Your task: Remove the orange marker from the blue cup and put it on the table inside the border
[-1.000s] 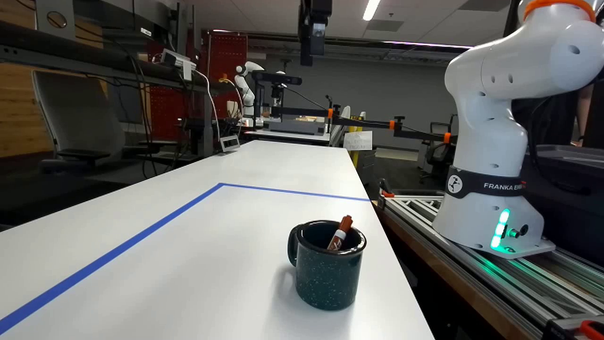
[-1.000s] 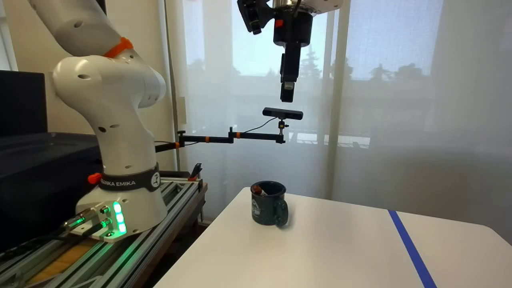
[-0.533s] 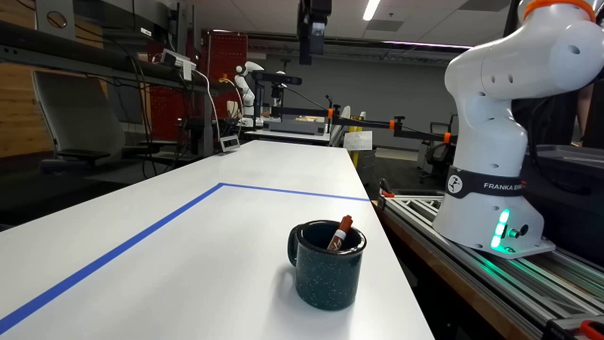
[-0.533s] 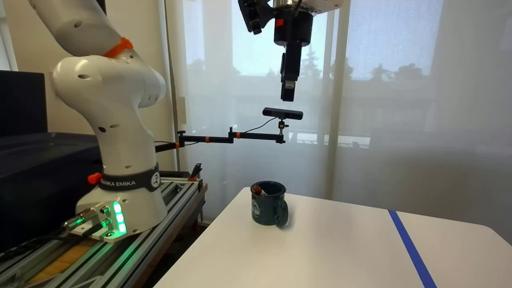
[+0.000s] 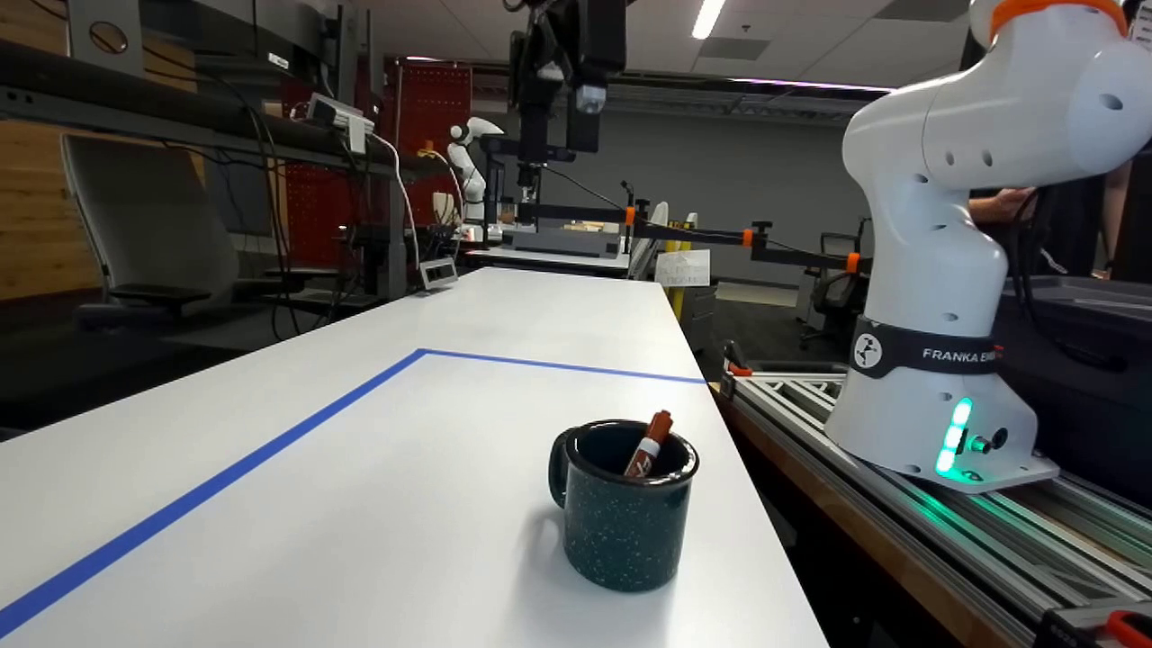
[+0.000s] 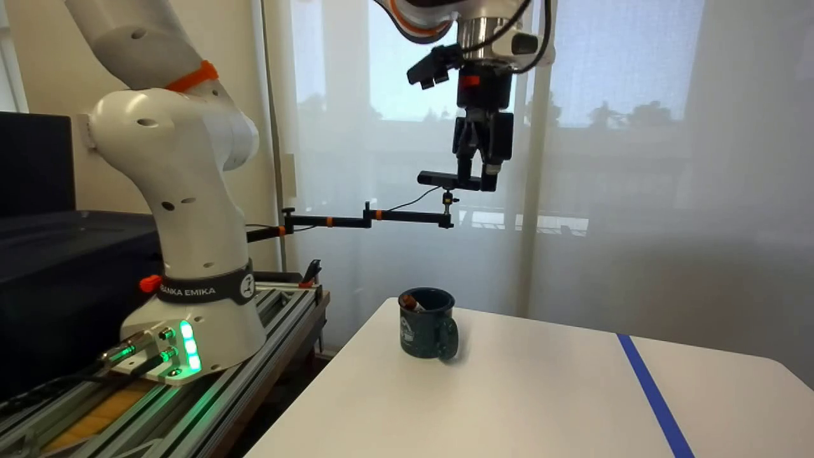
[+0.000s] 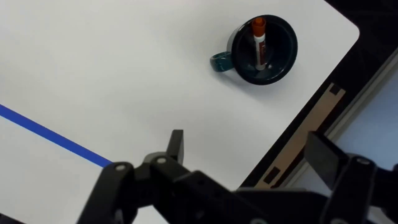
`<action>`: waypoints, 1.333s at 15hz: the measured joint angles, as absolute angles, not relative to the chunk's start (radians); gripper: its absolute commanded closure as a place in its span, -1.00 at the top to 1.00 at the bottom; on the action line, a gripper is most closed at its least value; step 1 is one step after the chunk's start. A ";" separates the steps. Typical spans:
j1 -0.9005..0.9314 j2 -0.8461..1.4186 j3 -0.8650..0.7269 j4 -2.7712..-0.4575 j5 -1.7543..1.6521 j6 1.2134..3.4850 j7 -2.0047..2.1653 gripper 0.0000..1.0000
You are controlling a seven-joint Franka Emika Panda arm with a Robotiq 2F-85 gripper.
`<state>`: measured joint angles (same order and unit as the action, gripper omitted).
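The orange-capped marker leans inside the dark blue-green speckled cup, cap end up at the rim. The marker and the cup also show in the wrist view, above and between the finger ends in the picture. In an exterior view the marker is mostly hidden by the cup. The cup stands upright near the table edge. My gripper is open and empty. In both exterior views the gripper hangs pointing down, high above the table and apart from the cup.
Blue tape marks the border on the white table; the cup stands inside it. The tape also shows in the wrist view. A camera on a jointed black arm stands behind the gripper. A metal rail runs beside the table.
The gripper has turned about its upright axis, so both fingers now show in both exterior views. It is also somewhat lower and shifted sideways. The cup and marker have not moved.
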<state>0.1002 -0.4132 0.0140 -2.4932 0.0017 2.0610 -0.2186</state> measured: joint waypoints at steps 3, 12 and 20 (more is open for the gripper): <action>0.174 -0.346 0.024 -2.496 0.075 2.077 -0.300 1.00; 0.184 -0.303 0.029 -2.486 0.080 2.037 -0.371 1.00; 0.187 -0.206 0.055 -2.486 0.070 1.976 -0.458 1.00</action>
<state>0.1872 -0.2056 0.0555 -2.4860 0.0699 1.9763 -0.4584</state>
